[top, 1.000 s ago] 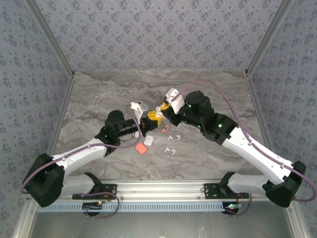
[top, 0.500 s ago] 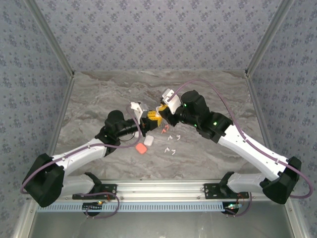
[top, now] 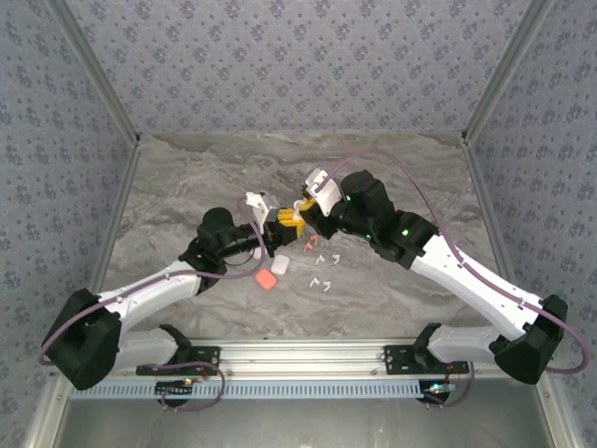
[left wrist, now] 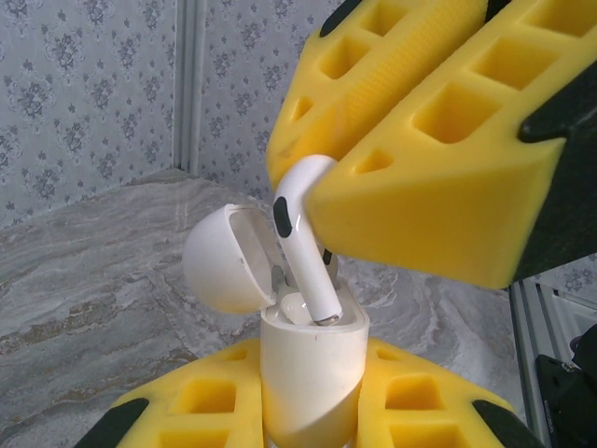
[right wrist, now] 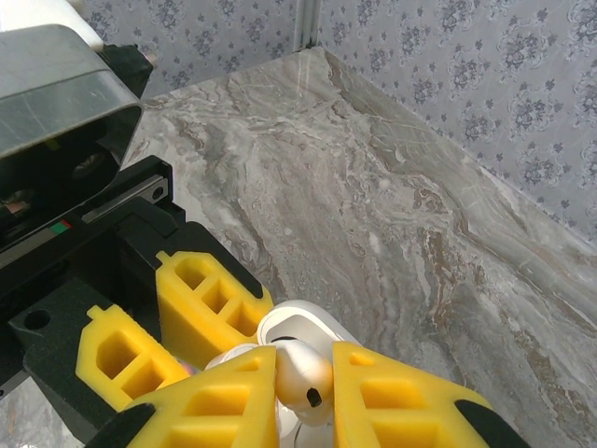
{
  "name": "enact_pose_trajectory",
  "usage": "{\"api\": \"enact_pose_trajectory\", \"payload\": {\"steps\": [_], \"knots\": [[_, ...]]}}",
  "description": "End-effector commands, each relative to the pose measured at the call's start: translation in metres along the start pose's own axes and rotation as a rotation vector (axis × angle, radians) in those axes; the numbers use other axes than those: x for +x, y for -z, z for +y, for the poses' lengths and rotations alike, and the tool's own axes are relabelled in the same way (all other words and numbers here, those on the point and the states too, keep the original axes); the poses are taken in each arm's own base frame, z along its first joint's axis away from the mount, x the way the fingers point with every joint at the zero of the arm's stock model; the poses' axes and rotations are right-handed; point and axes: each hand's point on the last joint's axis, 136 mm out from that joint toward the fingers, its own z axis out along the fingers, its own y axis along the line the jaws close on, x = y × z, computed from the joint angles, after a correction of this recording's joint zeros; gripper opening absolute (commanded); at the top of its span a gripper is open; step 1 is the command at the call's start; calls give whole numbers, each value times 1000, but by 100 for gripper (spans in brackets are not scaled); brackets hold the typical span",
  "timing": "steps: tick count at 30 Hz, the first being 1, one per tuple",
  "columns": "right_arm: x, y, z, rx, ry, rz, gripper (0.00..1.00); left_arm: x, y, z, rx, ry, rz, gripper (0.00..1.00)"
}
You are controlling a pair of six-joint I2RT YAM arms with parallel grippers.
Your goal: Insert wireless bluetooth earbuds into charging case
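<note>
Right pincer [left wrist: 322, 182] is clamped on a white earbud [left wrist: 303, 247], its stem tip just poking into the open charging case [left wrist: 312, 373] that the left pincer [top: 277, 229] grips. Not seated yet, I'd say. More earbuds [top: 326, 281] lie loose on the surface [top: 187, 177] around 5 o'clock.

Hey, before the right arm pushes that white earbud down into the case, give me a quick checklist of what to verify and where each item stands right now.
1. Lid swung open, off the case mouth: ok.
2. Charging case clamped between the left fingers: ok.
3. Earbud pinched by the right fingers: ok.
4. Stem tip at the case mouth: ok.
5. Stem lined up with its slot: cannot tell, the slot is hidden.
6. Earbud fully seated: not ok, its head stands well above the rim.
</note>
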Motion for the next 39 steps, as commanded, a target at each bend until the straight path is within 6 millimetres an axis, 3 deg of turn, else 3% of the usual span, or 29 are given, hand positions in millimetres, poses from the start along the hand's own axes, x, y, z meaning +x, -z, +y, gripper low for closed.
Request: {"api": "enact_pose_trajectory", "payload": {"steps": [1, 9, 18, 21, 25, 28, 30, 34, 39], "knots": [[9, -4, 7, -32, 12, 33, 20, -28, 2, -12, 41, -56, -77, 0], [11, -7, 4, -17, 9, 43, 20, -29, 1, -12, 42, -60, -76, 0], [11, 2, 30, -214, -39, 52, 28, -32, 1, -13, 45, -65, -82, 0], [0, 11, 25, -218, -67, 31, 38, -32, 1, -14, 46, -66, -84, 0], [-29, 38, 18, -232, -96, -92, 54, -33, 2, -14, 47, -66, -93, 0], [-39, 55, 6, -214, -140, -168, 63, -34, 3, -14, 48, -60, -103, 0], [-40, 63, -8, -184, -192, -200, 73, -36, 3, -15, 52, -57, -111, 0], [-14, 59, -30, -186, -380, -183, 100, -43, 5, -19, 67, -56, -130, 0], [0, 47, -24, -304, -525, -143, 100, -49, 6, -23, 84, -55, -148, 0]]}}
